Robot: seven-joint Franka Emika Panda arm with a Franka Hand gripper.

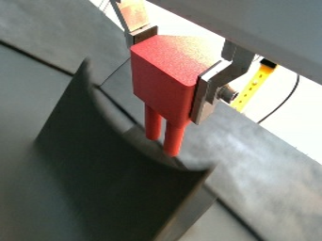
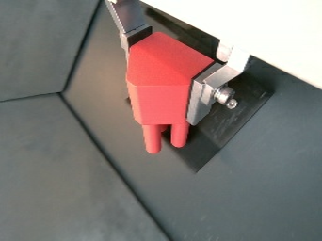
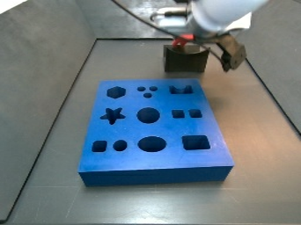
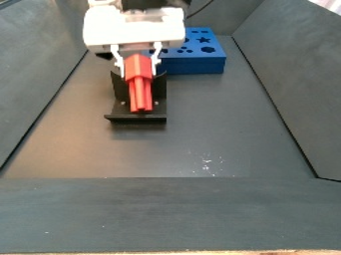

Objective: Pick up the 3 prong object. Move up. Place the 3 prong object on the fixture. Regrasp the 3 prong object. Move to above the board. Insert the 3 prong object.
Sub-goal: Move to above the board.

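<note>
The board [image 3: 156,132] lies flat on the floor, with the fixture [image 3: 185,60] just beyond its far edge. Above the fixture, the gripper [image 2: 167,73] clamps the 3 prong object [image 1: 169,75], prongs pointing down at the fixture's notch.
</note>
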